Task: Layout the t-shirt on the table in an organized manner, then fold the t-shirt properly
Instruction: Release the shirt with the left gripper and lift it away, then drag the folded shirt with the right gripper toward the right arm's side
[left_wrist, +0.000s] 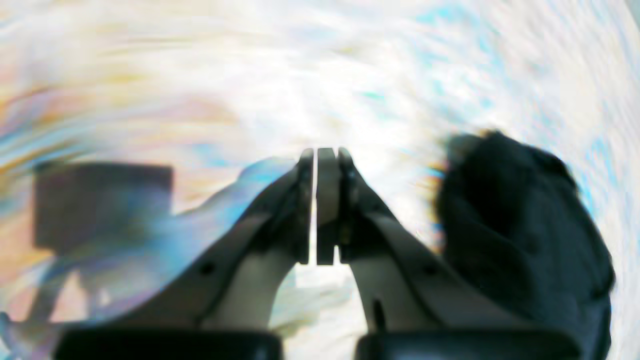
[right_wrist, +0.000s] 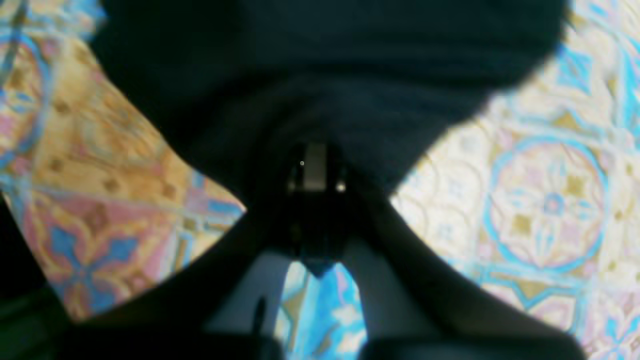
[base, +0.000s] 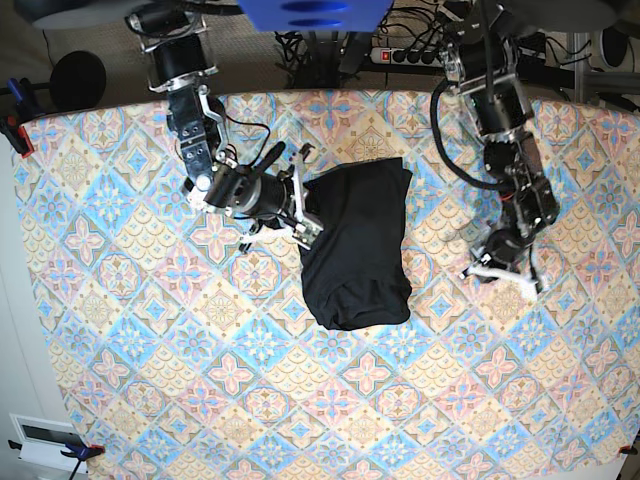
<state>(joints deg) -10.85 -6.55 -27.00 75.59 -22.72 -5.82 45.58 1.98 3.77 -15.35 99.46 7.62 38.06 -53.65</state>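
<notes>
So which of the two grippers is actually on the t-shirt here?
The right gripper, at the t-shirt's edge, shut on the black fabric. The left gripper is shut too, but off to the side over bare table.

The plain black t-shirt (base: 355, 245) lies folded into a compact upright rectangle near the middle of the bench (base: 150, 380), whose pastel cloth shows blue, pink and cream diamond medallions.

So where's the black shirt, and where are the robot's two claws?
t-shirt (base: 355, 255), base view, middle of the folded black fabric.
right gripper (base: 306, 212), base view, fingertips closed on the shirt's edge.
left gripper (left_wrist: 320, 165), left wrist view, closed fingertips, holding nothing.
</notes>
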